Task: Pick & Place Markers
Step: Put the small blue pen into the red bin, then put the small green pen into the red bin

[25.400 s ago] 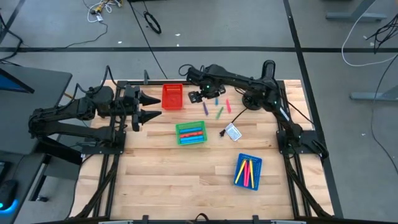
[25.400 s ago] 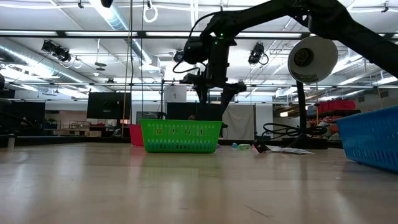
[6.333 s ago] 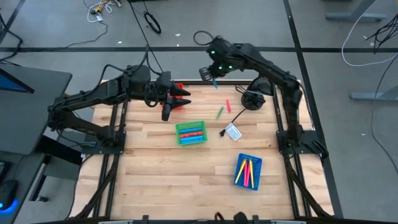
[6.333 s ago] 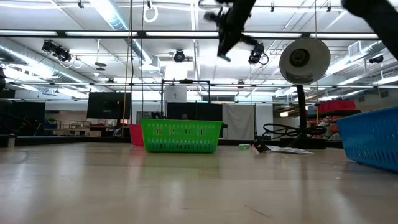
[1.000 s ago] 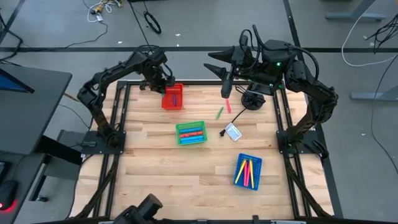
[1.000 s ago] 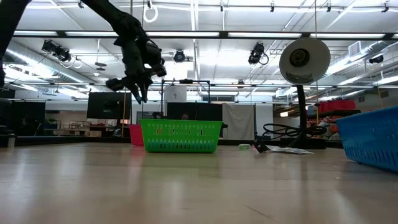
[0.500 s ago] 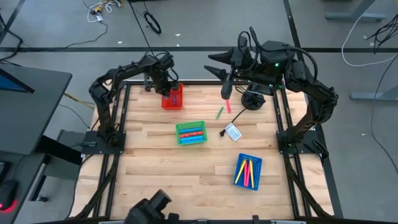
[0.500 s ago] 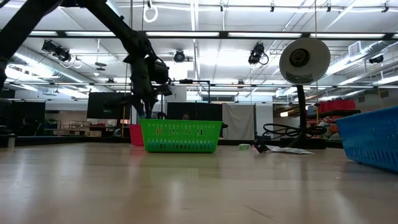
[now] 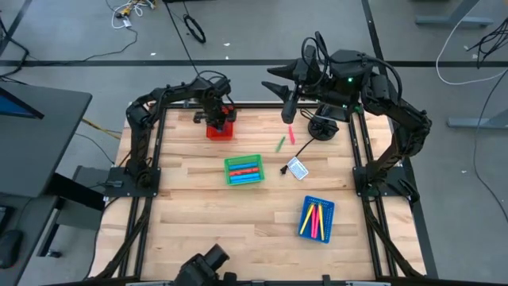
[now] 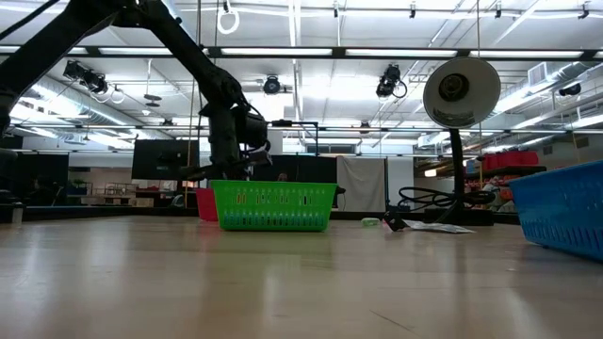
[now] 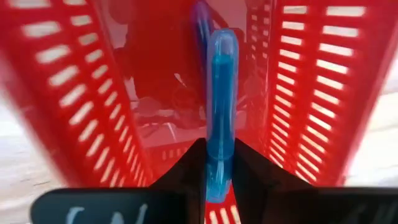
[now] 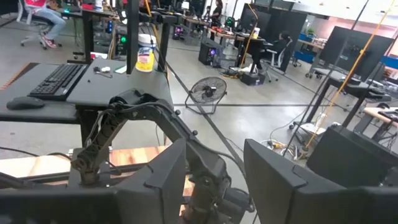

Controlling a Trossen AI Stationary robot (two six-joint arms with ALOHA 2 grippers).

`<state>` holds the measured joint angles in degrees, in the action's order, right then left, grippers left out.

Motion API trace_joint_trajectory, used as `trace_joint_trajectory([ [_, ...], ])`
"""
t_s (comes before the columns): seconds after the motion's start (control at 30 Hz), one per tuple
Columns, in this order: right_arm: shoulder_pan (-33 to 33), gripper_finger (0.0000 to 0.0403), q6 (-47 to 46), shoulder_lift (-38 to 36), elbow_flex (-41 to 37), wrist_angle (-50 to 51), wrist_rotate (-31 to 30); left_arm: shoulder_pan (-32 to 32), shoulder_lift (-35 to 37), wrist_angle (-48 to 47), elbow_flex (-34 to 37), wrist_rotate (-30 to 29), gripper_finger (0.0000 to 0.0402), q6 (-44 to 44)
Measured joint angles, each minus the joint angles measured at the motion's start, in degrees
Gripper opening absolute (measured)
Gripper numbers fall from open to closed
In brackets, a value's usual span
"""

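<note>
Blue marker sits clamped in my left gripper jaws over the red tray, so release comes next, while my right gripper waits raised, jaws apart.

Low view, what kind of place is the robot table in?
Probably a robotics lab or workshop: exposed ceiling lights, a desk with keyboard and a floor fan show beyond the wooden table.

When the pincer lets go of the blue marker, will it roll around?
Probably not far: the blue marker looks round and smooth, so it could roll, but the left pincer holds it inside the red tray, whose walls should stop it. It looks stiff, not floppy.
</note>
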<state>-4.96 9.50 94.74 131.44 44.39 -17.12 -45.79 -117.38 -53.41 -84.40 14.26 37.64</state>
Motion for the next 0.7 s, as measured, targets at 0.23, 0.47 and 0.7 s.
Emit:
trace_joint_trajectory([
  [0.23,-0.1,0.0162,-1.1,0.0,0.0,0.4,0.0,0.8,-1.0,0.0,0.0,-2.5,0.0054,2.4],
  [0.47,-0.1,0.0162,-1.7,0.0,0.0,2.9,0.0,0.8,-1.0,-0.3,0.0,-1.8,0.0167,2.9],
  [0.7,-0.1,0.0162,-4.5,0.0,0.0,3.3,0.0,0.2,-0.9,-0.3,0.0,0.8,0.0235,1.7],
])
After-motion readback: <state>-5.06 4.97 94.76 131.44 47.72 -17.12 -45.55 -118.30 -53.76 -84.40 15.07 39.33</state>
